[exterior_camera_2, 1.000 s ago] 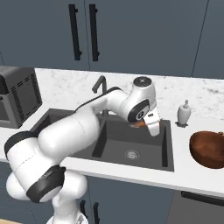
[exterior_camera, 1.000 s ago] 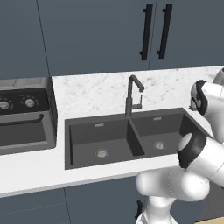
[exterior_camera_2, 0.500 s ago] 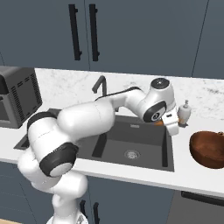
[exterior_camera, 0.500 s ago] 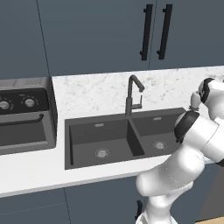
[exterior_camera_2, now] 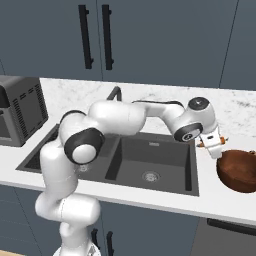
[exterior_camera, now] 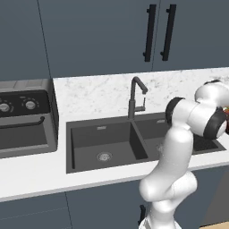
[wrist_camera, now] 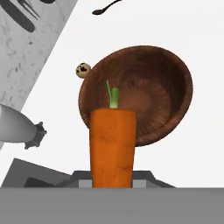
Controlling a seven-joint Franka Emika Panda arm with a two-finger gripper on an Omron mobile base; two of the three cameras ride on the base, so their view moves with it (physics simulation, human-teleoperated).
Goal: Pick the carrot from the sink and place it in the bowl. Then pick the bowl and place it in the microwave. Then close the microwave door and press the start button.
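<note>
The arm is reaching from the base across the sink (exterior_camera_2: 145,162) toward the right end of the white counter (exterior_camera_2: 125,192); the gripper (exterior_camera_2: 214,145) is hanging just left of the bowl (exterior_camera_2: 240,170), beside its rim; the jaws are standing narrow, clamped on the carrot (wrist_camera: 112,146). In the hand view the carrot is rising from between the fingertips, thick end up, with a short green stalk at its top; the stalk end is overlapping the near rim of the bowl in that view; the bowl is sitting upright on the counter with its hollow showing bare. In the right base view a small orange patch of the carrot (exterior_camera_2: 202,145) is showing at the hand, apart from the basins. A small round speckled item (wrist_camera: 83,69) is lying on the counter just beside the bowl's rim. The dark curved tap (exterior_camera: 135,96) is standing behind the divider of the two basins; the black appliance (exterior_camera: 24,118) is sitting at the left end of the counter, well apart from the bowl.
</note>
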